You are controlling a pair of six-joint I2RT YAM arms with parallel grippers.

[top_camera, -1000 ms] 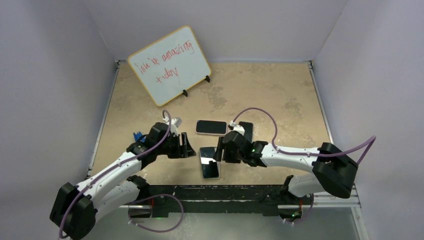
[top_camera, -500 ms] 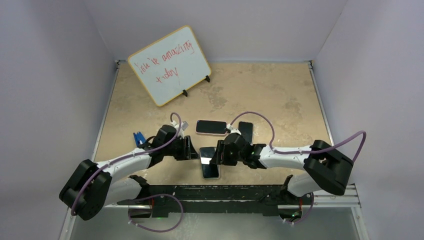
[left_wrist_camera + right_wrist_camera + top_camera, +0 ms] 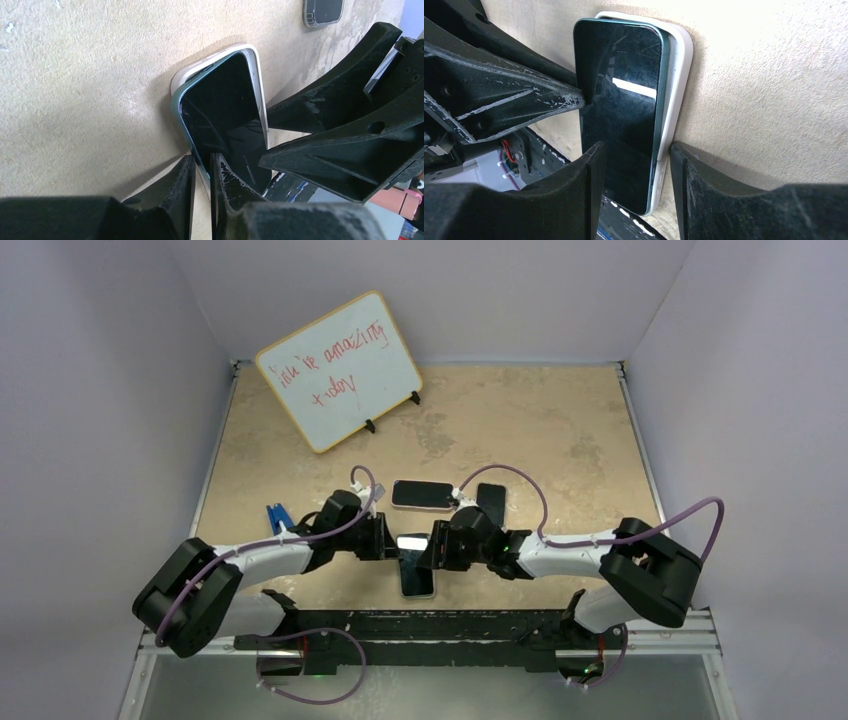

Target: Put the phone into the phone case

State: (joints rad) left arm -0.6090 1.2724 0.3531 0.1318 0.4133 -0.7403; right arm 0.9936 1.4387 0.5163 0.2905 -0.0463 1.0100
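Observation:
A dark-screened phone [image 3: 417, 565] with a teal edge lies tilted on a white phone case [image 3: 676, 75] at the table's near middle. Its left side is raised off the case [image 3: 255, 65]. My left gripper [image 3: 386, 541] is shut on the phone's [image 3: 225, 110] left long edge, one finger above and one below. My right gripper [image 3: 436, 546] is open and straddles the right edge of the phone [image 3: 624, 90] and case. One finger [image 3: 591, 165] is over the screen; the other [image 3: 684, 165] is on the table beside the case, with a small gap.
A second phone [image 3: 421, 494] in a pale case and a dark phone-like slab [image 3: 491, 500] lie just behind. A blue clip [image 3: 276, 513] sits to the left. A whiteboard [image 3: 338, 370] stands at the back left. The table's near edge rail [image 3: 450, 625] is close below the phone.
Both arms have dropped lower and closed in on the phone from each side. The left gripper has moved right onto the phone's edge, and the phone has shifted slightly.

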